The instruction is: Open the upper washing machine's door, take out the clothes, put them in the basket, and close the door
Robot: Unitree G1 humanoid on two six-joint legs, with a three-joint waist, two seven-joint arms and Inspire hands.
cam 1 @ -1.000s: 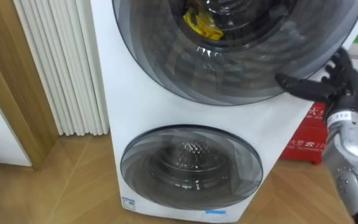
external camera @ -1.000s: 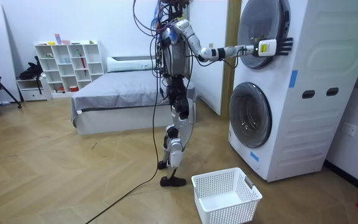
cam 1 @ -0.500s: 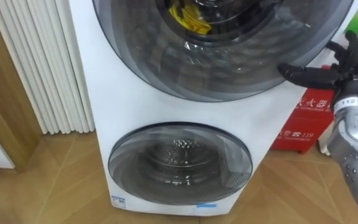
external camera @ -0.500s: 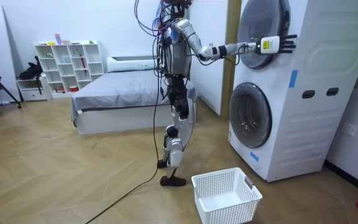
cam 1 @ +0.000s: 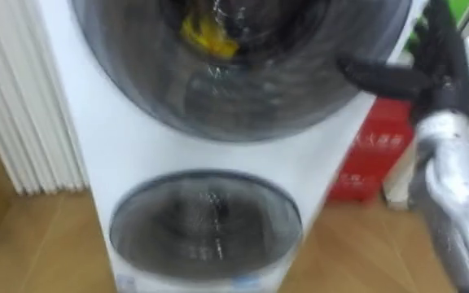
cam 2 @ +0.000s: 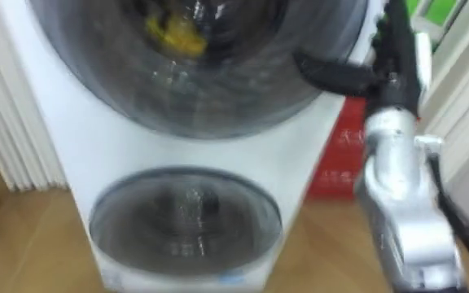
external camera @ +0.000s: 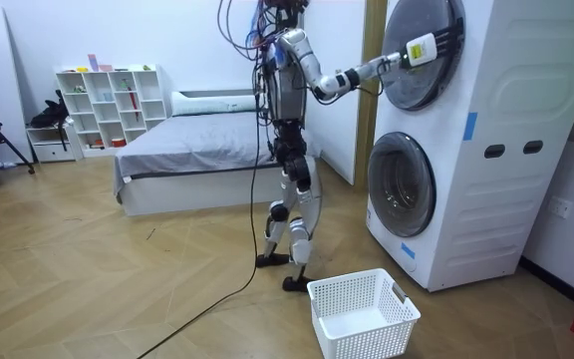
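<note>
While the crumpled yellow cloth [cam 1: 208, 37] lies behind the closed round dark-glass upper door [cam 1: 259, 102] of the white washing machine [cam 1: 72, 150], the right hand [cam 1: 442, 77] rests at that door's right rim, fingers straight, and the cloth, likely soft and light, suits pinching a fold.

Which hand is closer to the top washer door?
Right. The right hand is at the upper door's right rim; the left hand is hidden, apparently back by the body, well off.
</note>
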